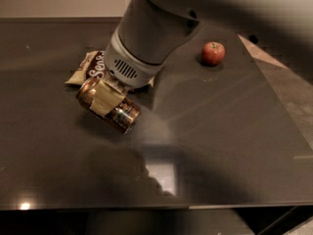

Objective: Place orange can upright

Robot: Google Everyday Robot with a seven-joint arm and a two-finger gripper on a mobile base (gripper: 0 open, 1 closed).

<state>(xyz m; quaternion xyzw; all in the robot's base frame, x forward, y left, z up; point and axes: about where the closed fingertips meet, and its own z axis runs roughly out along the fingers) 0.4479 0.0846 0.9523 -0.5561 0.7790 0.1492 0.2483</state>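
Observation:
The orange can (117,112) is a small brownish-orange drink can with a dark print and silver ends. It is tilted, almost on its side, lifted a little above the dark table (220,146) left of centre. My gripper (105,101) is shut on the can; a tan finger pad (106,100) wraps across its middle. The grey wrist comes down from the top centre and hides part of what lies behind it.
A brown-and-tan snack bag (90,67) lies flat just behind the can, partly hidden by the wrist. A red apple (213,53) sits at the back right. The table's front edge runs along the bottom, and a bright reflection lies near it.

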